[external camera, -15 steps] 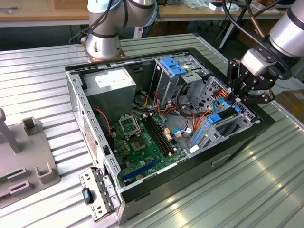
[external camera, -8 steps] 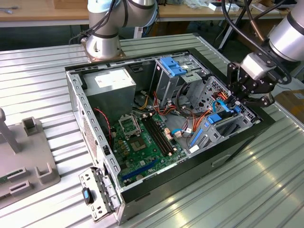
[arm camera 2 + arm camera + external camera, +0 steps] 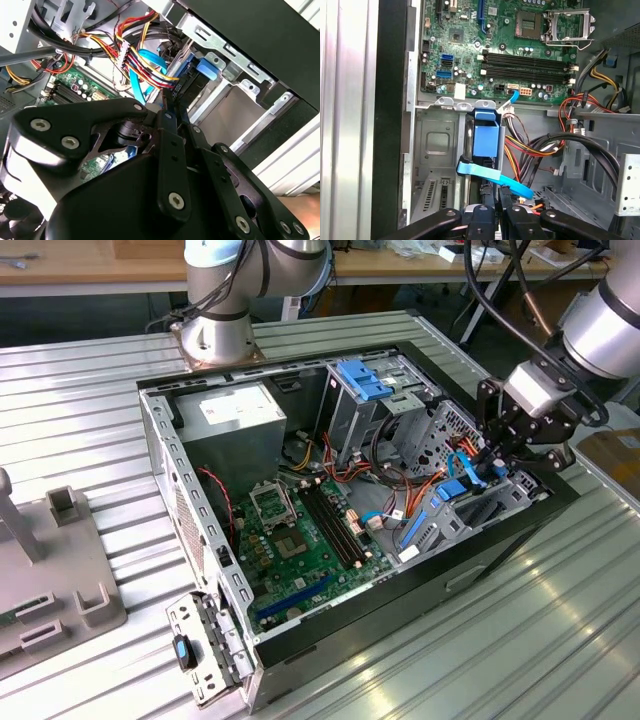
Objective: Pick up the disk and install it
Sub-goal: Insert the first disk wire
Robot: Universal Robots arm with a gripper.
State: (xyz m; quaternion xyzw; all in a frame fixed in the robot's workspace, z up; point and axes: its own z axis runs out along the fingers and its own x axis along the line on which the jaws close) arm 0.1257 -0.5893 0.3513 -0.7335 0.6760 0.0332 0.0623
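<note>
Fingers (image 3: 172,145) are closed together, with no more than a slit visible between them in both wrist views. The flat blue cable seems to be held between them.

1. Ribbed metal table (image 3: 90,410): carries the whole setup. The arm base (image 3: 215,335) is bolted on at the far edge.
2. Computer case (image 3: 480,565): lies on its side with the cover off and the interior facing up.
3. Grey metal box (image 3: 225,425) with a white sticker: mounted in the far corner of the case, toward the exterior view's left.
4. Motherboard (image 3: 300,540): green, flat on the case floor.
5. Grey fixture (image 3: 60,570): stands on the table at the exterior view's left, well apart from the case.
6. Gripper (image 3: 505,455): positioned over the drive bay at the corner of the case on the exterior view's right.
7. Drive bay (image 3: 437,150): bare sheet metal, directly beside the motherboard edge.
8. Disk (image 3: 485,142): stands on edge inside the drive bay, blue rail facing the first wrist view. It lies directly ahead of the fingertips. Contact between tips and disk cannot be confirmed. The second wrist view shows its dark side (image 3: 186,82) just past the tips.
9. Wire bundle (image 3: 535,145): red, yellow and orange, routed beside the disk.
10. Flat blue cable (image 3: 492,176): crosses beside the disk at the fingertips.
11. Light-blue latch (image 3: 362,380): sits on the upper cage, apart from the gripper.
</note>
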